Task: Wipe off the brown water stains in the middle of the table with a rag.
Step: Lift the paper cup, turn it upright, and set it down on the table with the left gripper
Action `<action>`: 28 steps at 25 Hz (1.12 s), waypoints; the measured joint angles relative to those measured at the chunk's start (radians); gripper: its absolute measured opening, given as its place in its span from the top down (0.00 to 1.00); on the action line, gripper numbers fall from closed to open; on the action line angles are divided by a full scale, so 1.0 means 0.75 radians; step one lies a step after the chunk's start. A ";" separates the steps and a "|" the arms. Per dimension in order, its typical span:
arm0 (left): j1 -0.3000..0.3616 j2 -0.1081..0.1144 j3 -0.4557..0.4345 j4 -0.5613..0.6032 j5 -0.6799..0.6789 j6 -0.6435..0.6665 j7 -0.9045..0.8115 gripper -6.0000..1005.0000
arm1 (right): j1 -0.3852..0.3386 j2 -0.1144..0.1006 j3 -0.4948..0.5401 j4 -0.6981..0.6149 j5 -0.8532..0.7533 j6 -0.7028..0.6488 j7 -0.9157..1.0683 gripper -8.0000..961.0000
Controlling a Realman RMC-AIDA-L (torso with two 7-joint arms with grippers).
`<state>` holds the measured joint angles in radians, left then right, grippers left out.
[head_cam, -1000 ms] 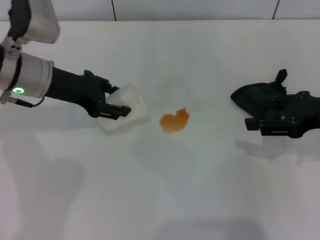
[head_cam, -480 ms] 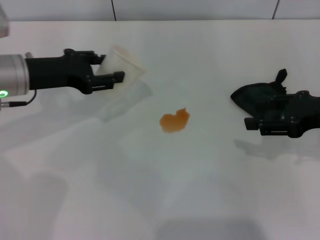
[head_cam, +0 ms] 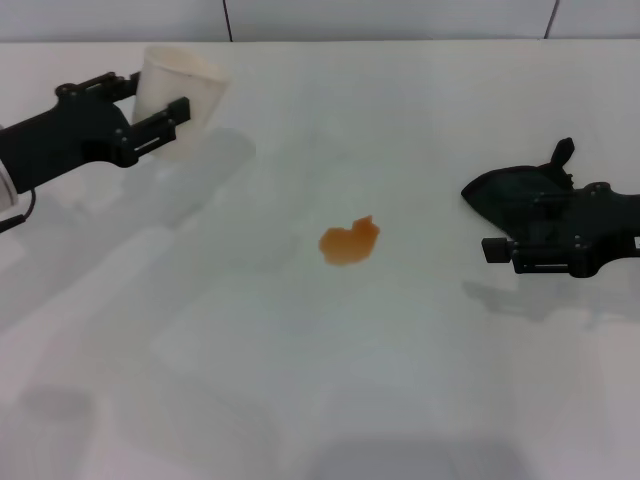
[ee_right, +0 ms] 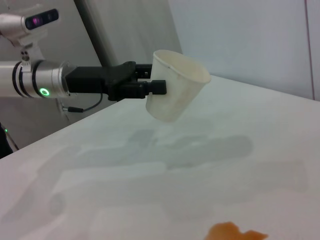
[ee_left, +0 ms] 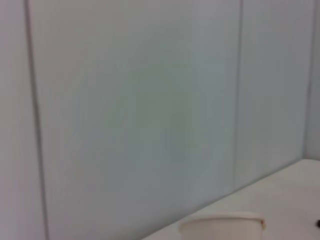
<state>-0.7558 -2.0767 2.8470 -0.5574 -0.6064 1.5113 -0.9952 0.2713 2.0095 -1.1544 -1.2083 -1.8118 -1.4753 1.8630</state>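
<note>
we see the left gripper (head_cam: pixel 150 105) raised over the far left part of the large glossy white table (head_cam: pixel 300 360), its two black fingers clamped on a pale translucent white plastic cup (head_cam: pixel 178 103). the cup is held in the air, nearly upright and a little tilted, mouth up – the right wrist view shows the same cup (ee_right: pixel 176 91) above its own shadow, clear of the surface.

the right gripper (head_cam: pixel 492 250) is low at the right side of the table, just in front of the black, soft, lumpy cloth rag (head_cam: pixel 515 195); its body overlaps the near edge of the rag. its fingers are partly open, but we cannot tell if they touch the cloth.

the small orange-brown water stain with an irregular edge (head_cam: pixel 349 242) lies on the table between the two grippers – well apart from the left one, nearer to the right one.
</note>
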 joint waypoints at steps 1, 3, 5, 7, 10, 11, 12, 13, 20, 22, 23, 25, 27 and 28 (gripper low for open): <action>0.010 -0.001 0.000 0.008 -0.017 -0.016 0.022 0.41 | 0.000 0.000 -0.003 0.000 0.000 0.000 0.000 0.38; 0.027 -0.003 -0.001 0.037 -0.039 -0.048 0.063 0.41 | 0.000 0.000 -0.010 0.000 0.002 0.000 0.000 0.38; 0.043 -0.001 -0.001 0.088 -0.062 -0.092 0.107 0.41 | 0.000 0.000 -0.014 -0.001 0.005 -0.001 0.000 0.38; 0.058 -0.001 -0.002 0.133 -0.094 -0.138 0.166 0.41 | 0.000 0.000 -0.015 -0.001 0.009 -0.004 0.000 0.38; 0.072 -0.002 -0.002 0.189 -0.122 -0.186 0.231 0.41 | 0.000 0.000 -0.026 -0.001 0.011 -0.005 0.002 0.38; 0.074 -0.001 -0.002 0.204 -0.125 -0.195 0.244 0.41 | 0.000 0.000 -0.031 -0.001 0.011 -0.005 0.003 0.38; 0.075 -0.001 -0.002 0.220 -0.129 -0.204 0.258 0.41 | 0.000 0.000 -0.033 -0.001 0.011 -0.004 0.004 0.38; 0.076 -0.001 -0.002 0.239 -0.130 -0.213 0.276 0.41 | 0.000 0.000 -0.034 -0.001 0.011 -0.004 0.004 0.38; 0.079 -0.004 -0.002 0.365 -0.120 -0.312 0.375 0.41 | 0.000 0.000 -0.040 0.002 0.010 -0.002 0.002 0.38; 0.085 -0.006 -0.002 0.394 -0.116 -0.334 0.399 0.41 | 0.000 0.000 -0.040 0.002 0.010 -0.005 0.002 0.38; 0.088 -0.006 -0.002 0.405 -0.116 -0.344 0.411 0.41 | 0.000 0.000 -0.040 0.002 0.010 -0.006 0.001 0.38; 0.097 -0.007 -0.002 0.428 -0.115 -0.371 0.437 0.41 | 0.000 0.000 -0.040 0.002 0.010 -0.007 -0.001 0.38; 0.103 -0.008 -0.002 0.439 -0.115 -0.381 0.454 0.41 | 0.000 0.000 -0.040 0.002 0.009 -0.007 -0.002 0.38; 0.108 -0.008 -0.002 0.444 -0.115 -0.384 0.462 0.41 | 0.000 0.000 -0.040 0.002 0.008 -0.006 -0.002 0.38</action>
<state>-0.6749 -2.0829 2.8455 -0.2247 -0.6929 1.2235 -0.6489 0.2716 2.0095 -1.1842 -1.2066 -1.8058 -1.4802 1.8617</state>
